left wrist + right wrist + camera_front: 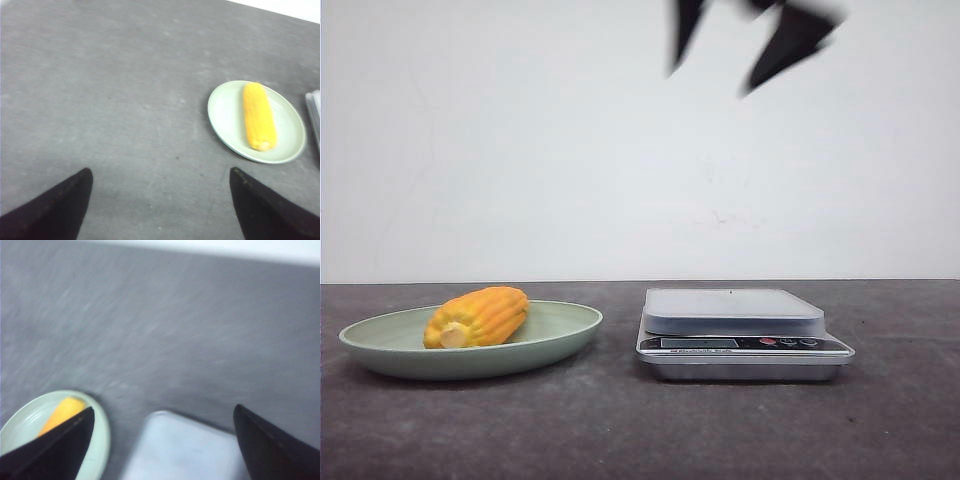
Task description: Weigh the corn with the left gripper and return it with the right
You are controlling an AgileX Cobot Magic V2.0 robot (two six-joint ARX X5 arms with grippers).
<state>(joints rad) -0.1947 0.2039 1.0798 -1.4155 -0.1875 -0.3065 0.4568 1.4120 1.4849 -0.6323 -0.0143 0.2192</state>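
Observation:
The corn [477, 317], a stubby orange-yellow cob with a pale cut end, lies on a pale green plate [560, 330] at the left of the table. In the left wrist view the corn [259, 116] on its plate [225, 107] sits well off to one side of my left gripper [161, 170], which is open over bare table. My right gripper [709, 82] hangs high above the scale [735, 310], blurred, with its fingers spread. From its wrist view the right gripper [163, 408] is open and empty, with the scale [185, 450] between the fingers and the corn [62, 412] partly behind one.
The silver kitchen scale stands right of the plate with nothing on its platform. An edge of the scale [315, 115] shows beside the plate in the left wrist view. Dark grey tabletop [620, 430] runs in front, and a white wall stands behind.

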